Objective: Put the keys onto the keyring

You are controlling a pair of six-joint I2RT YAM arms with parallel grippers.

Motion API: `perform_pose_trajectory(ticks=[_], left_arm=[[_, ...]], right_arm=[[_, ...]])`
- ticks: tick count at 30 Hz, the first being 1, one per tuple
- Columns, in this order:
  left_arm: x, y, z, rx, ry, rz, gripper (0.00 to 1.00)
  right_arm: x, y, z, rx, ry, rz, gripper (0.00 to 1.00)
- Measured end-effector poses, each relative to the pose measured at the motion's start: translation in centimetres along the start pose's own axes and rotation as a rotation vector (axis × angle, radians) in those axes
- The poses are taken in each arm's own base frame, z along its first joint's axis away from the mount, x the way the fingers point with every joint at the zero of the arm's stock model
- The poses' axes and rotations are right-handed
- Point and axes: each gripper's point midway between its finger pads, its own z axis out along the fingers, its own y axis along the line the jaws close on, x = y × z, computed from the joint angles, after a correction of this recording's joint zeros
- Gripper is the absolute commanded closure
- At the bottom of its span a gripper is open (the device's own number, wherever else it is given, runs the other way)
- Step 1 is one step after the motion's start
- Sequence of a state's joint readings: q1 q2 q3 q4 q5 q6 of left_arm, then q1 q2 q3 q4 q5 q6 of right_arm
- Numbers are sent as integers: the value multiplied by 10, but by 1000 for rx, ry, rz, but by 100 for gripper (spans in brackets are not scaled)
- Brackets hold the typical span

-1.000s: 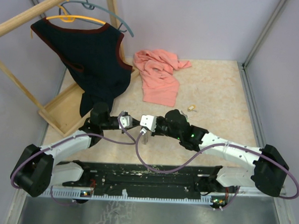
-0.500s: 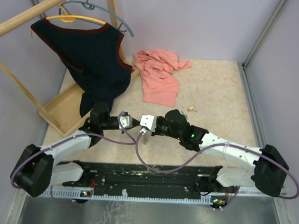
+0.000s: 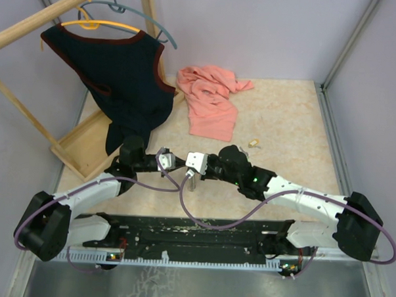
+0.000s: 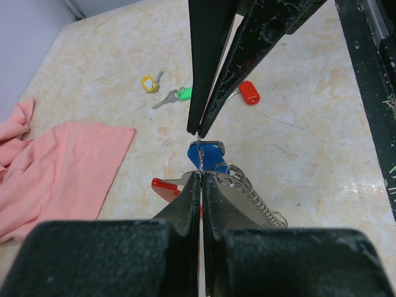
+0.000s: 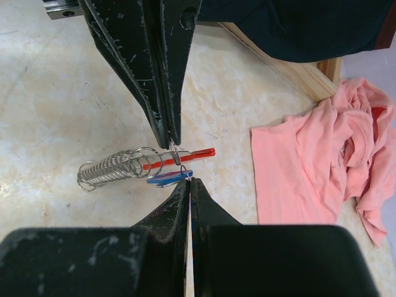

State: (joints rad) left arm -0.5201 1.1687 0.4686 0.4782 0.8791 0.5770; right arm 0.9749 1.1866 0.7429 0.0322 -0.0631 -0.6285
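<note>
My left gripper is shut on the keyring, a loop with a red side and a grey metal side that carries a coil spring. My right gripper is shut on the small wire ring of the blue key, tip to tip with the left gripper. The keyring's red bar hangs well above the table. The blue key sits between both tips. The yellow key, green key and red key lie on the table beyond. Both grippers meet near the table's front middle.
A pink cloth lies at the back middle. A wooden rack with a dark vest on a hanger stands at the left. A small pale object lies right of the cloth.
</note>
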Motion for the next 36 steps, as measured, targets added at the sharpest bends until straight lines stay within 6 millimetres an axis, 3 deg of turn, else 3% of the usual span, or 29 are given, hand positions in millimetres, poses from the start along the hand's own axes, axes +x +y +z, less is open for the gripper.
perform_pose_trajectory(ticks=[36], left_arm=[[0, 1, 0, -3, 2, 2, 100]], right_arm=[[2, 1, -2, -3, 10, 0, 100]])
